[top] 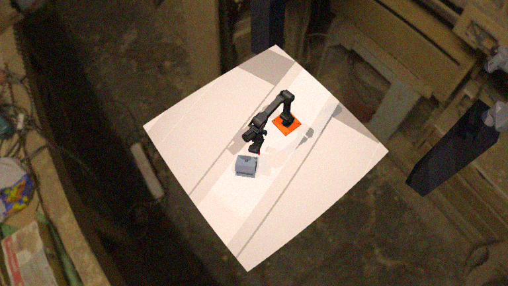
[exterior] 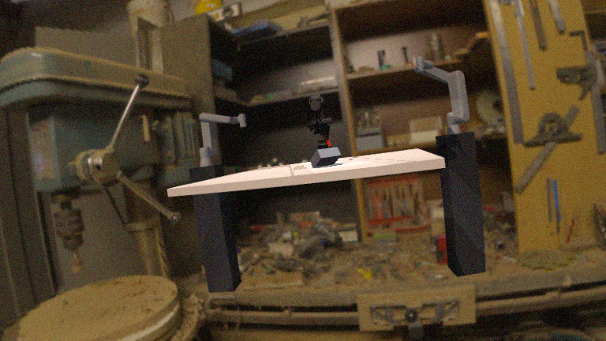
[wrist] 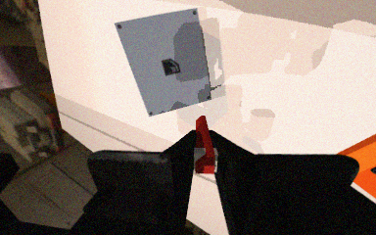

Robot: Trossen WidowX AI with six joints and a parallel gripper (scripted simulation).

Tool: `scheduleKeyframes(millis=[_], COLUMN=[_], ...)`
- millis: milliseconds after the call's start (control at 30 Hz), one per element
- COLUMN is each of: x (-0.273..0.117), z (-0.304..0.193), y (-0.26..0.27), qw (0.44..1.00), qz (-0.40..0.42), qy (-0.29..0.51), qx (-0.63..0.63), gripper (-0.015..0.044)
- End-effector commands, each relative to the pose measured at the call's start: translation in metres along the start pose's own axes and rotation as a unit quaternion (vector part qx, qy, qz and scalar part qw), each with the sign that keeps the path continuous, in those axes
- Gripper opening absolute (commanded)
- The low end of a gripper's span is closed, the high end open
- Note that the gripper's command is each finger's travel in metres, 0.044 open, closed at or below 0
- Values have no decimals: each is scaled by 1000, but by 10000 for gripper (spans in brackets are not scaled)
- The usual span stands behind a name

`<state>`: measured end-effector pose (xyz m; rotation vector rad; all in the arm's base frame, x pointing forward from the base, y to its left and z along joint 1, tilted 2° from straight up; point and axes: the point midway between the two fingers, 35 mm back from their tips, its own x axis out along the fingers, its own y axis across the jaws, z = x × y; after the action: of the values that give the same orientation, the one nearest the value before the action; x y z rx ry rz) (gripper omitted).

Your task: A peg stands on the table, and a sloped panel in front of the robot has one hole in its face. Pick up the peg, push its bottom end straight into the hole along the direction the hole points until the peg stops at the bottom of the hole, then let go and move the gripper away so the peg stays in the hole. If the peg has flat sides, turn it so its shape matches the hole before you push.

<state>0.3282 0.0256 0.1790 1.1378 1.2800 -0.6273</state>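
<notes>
A red peg (wrist: 202, 132) (exterior: 328, 143) is held between the fingertips of my gripper (wrist: 202, 134), which is shut on it. In the wrist view its free end points up the picture, toward the panel. The grey sloped panel (wrist: 142, 64) (top: 245, 167) (exterior: 326, 159) stands on the table just beyond the fingers. Its one dark hole (wrist: 170, 67) (top: 246, 160) has flat sides and lies near the middle of the face. The peg is outside the hole and apart from it. In the top view only a small red bit of the peg shows beside the gripper.
The pale table (top: 318, 185) (exterior: 250, 181) carries the arm's orange base plate (top: 285, 132) (wrist: 364, 149), across from the panel's sloped side. Shadows of the arm fall on the panel and table. Dark pillars (exterior: 462, 211) (top: 453, 151) with grey arms stand beyond the table's edges.
</notes>
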Motion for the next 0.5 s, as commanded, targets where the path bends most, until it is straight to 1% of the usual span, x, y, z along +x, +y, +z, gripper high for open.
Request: scheduleKeyframes(millis=[0,467], x=[-2,-6], z=[2,10], y=[1,2], qw=[1000,994], qz=[7,22], qy=[1,5], qx=[25,108], gripper=[0,0])
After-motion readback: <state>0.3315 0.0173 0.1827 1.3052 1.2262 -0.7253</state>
